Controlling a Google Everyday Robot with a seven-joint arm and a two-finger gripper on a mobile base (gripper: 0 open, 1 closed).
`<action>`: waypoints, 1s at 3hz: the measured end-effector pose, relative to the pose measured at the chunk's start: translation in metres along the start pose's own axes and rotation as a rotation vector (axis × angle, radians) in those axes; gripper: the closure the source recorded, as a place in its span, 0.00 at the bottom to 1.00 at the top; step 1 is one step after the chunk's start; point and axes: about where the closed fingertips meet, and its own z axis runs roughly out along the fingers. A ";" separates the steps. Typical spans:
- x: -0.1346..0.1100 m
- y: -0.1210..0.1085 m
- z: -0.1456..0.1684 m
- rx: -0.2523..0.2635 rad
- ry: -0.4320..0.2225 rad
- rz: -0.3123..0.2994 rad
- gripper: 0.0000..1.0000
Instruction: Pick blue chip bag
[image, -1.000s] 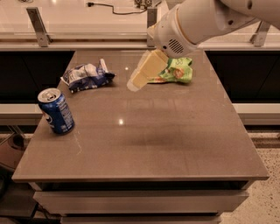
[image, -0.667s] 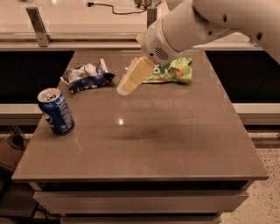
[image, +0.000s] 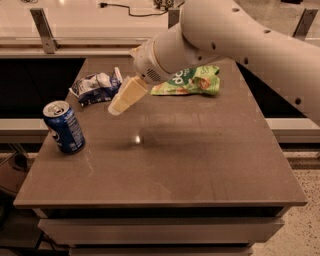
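Note:
The blue chip bag (image: 96, 87) is a small wrinkly dark blue and white foil bag lying at the back left of the brown table (image: 200, 165). My gripper (image: 117, 107) hangs above the table just to the right of the bag, a little nearer the front. Its cream fingers (image: 127, 95) point down and to the left. It is apart from the bag. The white arm (image: 235, 40) reaches in from the upper right.
A blue soda can (image: 63, 126) stands upright near the table's left edge. A larger green snack bag (image: 192, 81) lies at the back, partly behind the arm. A white counter with metal posts (image: 42, 22) runs behind the table.
My gripper has moved left and a little forward across the table, from in front of the green bag to just right of the blue chip bag. The objects have not moved.

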 end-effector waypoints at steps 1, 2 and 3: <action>-0.005 -0.007 0.041 0.002 -0.035 -0.033 0.00; 0.000 -0.023 0.072 0.013 -0.056 -0.046 0.00; 0.013 -0.041 0.096 0.026 -0.044 -0.042 0.00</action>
